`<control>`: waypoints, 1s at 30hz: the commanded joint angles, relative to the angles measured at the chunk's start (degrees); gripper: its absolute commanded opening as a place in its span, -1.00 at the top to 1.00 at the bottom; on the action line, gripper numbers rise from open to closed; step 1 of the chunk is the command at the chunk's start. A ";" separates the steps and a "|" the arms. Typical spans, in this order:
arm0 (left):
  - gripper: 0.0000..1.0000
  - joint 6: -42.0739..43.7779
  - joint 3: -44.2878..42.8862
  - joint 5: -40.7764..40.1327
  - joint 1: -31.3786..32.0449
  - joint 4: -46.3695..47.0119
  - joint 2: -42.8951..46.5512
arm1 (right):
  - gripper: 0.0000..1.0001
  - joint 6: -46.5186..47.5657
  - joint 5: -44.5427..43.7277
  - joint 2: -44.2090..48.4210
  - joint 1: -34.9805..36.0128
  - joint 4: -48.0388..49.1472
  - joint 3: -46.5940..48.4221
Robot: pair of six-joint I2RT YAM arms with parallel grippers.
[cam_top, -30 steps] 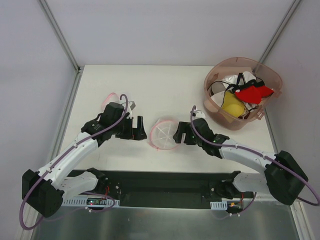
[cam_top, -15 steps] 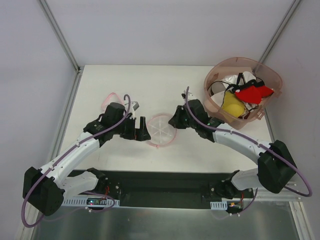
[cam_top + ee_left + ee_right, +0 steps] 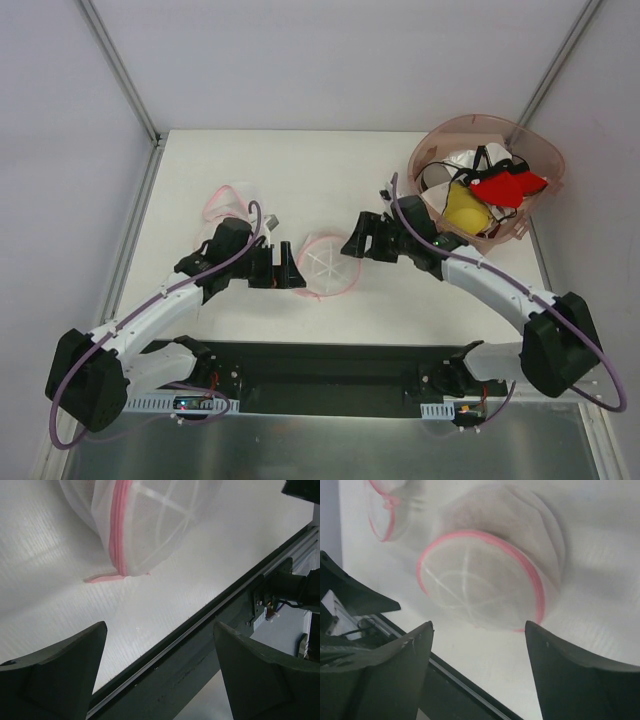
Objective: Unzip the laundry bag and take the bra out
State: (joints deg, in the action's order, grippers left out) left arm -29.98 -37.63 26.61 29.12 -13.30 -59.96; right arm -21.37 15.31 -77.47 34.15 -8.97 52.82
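The laundry bag (image 3: 327, 265) is a small round white mesh pouch with a pink zipper rim, lying on the white table between my grippers. My left gripper (image 3: 287, 270) is open, just left of the pouch and not holding it. In the left wrist view the pouch (image 3: 150, 525) and its pink zipper tab (image 3: 102, 578) lie beyond the open gripper (image 3: 160, 626). My right gripper (image 3: 356, 241) is open at the pouch's far right edge. The right wrist view shows the pouch (image 3: 480, 580) ahead of the open gripper (image 3: 479, 626). The bra is visible as a separate thing.
A large pinkish-brown translucent basket (image 3: 520, 225) at the back right holds yellow, red and white garments. The pink-rimmed translucent bra (image 3: 224, 203) lies behind my left arm; it also shows in the right wrist view (image 3: 385, 510). The table's dark front rail (image 3: 200, 630) runs close below.
My right gripper has swung from the pouch's near right side to its far right edge. My left gripper has moved closer to the pouch's left side. The pouch barely shifted.
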 commanded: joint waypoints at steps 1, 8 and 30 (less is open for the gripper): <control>-0.73 -5.26 4.21 2.04 -0.38 6.87 1.69 | -0.75 -0.52 -7.90 8.38 -0.05 1.14 -8.94; -0.58 -5.44 5.99 0.90 -0.38 9.87 -2.17 | -0.83 -1.22 -4.60 7.08 0.39 10.27 -18.01; -0.63 -4.30 4.05 -0.33 -0.38 12.16 -6.83 | 0.98 -6.05 -1.52 -0.32 4.17 18.56 -11.86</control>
State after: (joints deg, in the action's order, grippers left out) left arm -34.57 -31.73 26.59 29.12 -3.14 -66.78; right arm -26.11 12.34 -83.20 39.13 10.59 37.50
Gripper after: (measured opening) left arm 0.808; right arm 0.025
